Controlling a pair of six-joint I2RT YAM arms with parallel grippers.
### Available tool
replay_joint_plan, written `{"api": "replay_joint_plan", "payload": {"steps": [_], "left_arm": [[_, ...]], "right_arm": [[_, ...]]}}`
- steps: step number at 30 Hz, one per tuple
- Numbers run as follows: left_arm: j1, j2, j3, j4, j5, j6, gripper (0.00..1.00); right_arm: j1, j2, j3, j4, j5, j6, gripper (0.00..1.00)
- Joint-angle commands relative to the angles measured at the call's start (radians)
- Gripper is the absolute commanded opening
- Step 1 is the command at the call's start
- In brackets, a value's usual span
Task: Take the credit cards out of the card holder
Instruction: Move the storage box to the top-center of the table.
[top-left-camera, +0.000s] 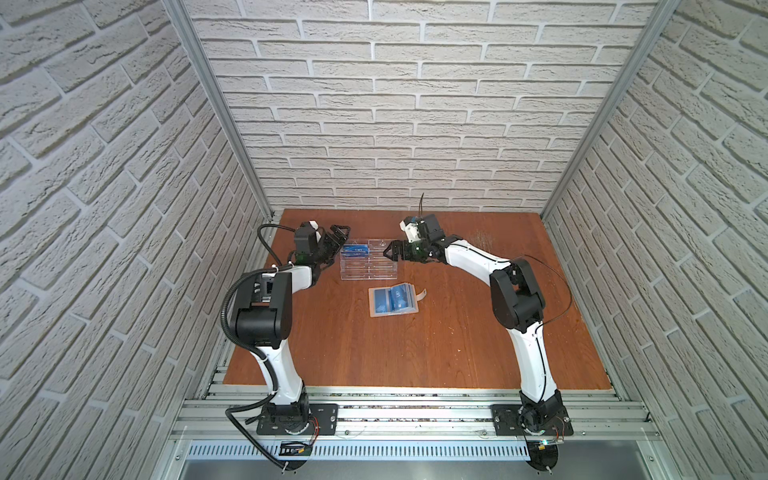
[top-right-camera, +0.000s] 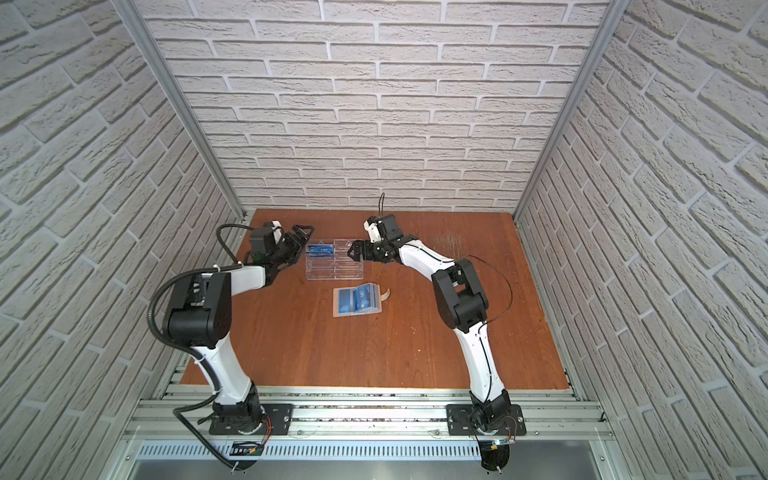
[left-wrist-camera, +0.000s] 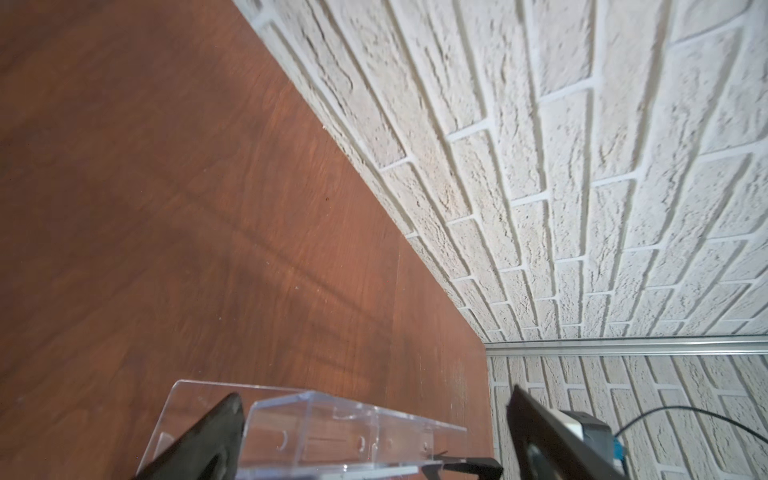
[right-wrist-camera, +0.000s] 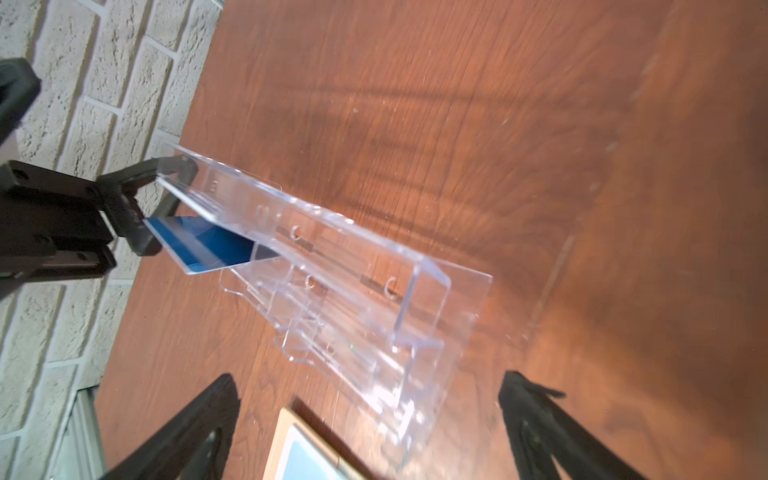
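The tan card holder (top-left-camera: 392, 302) (top-right-camera: 357, 301) lies open on the wooden table, with blue credit cards (top-left-camera: 384, 300) (top-right-camera: 348, 300) showing in its clear sleeves. Only its corner (right-wrist-camera: 297, 451) shows in the right wrist view. One more blue credit card (top-left-camera: 355, 250) (top-right-camera: 321, 249) (right-wrist-camera: 208, 245) stands in the top tier of a clear acrylic rack (top-left-camera: 370, 266) (top-right-camera: 335, 266) (right-wrist-camera: 374, 299) (left-wrist-camera: 332, 432). My left gripper (top-left-camera: 338, 237) (top-right-camera: 302, 237) (left-wrist-camera: 374, 395) is open at the rack's left end, close to that card. My right gripper (top-left-camera: 390, 251) (top-right-camera: 355, 251) (right-wrist-camera: 370, 378) is open at the rack's right end. Neither holds anything.
The rack stands just behind the card holder, between both grippers. The brick back wall (top-left-camera: 374, 124) is close behind the rack, and side walls enclose the table. A snap strap (top-left-camera: 422, 296) sticks out from the holder's right edge.
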Motion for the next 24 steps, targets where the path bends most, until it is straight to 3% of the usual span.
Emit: {"api": "replay_joint_plan", "payload": {"steps": [1,10,24], "left_arm": [[0.022,-0.068,-0.019,-0.054,-0.002,0.023,0.98],[0.015,-0.094,-0.039,-0.092,0.04,-0.04,0.98],[-0.028,-0.114,-0.022,-0.145,0.065,-0.034,0.98]], "right_arm": [[0.011,-0.099,-0.015,-0.045,0.09,-0.089,0.99],[0.032,-0.113,0.0,-0.091,0.12,-0.095,0.99],[0.063,-0.13,-0.025,-0.11,0.142,-0.08,1.0]]}}
